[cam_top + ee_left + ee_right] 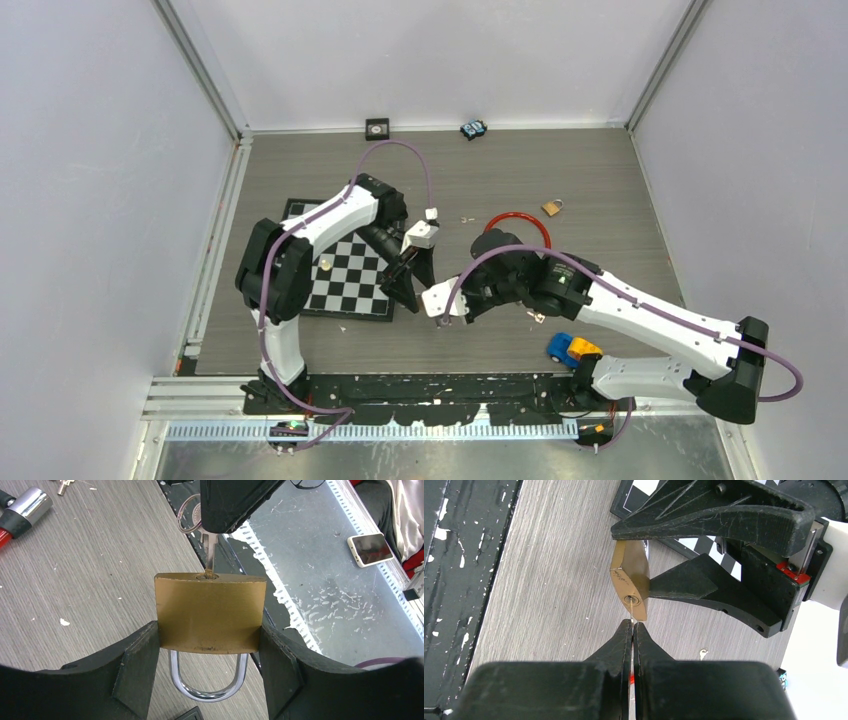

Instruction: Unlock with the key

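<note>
**Key at the keyway, insertion under way**

Your left tool (209,630) clamps the brass padlock (210,610) by its sides, above the worktop (90,580) between the arms. Your right tool (632,630) is pinched tight on the key (210,555), whose tip sits in the keyway. Next, probably: push straight home, then twist. The brass looks scuffed, and both legs of the chrome shackle (207,685) enter the body.

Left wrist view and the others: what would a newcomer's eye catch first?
The brass padlock, clamped in the left tool, shackle toward the wrist. Next, the key pinched in the shut right tool, its tip in the keyhole. In the top view, the chessboard lies partly under the left arm.
</note>
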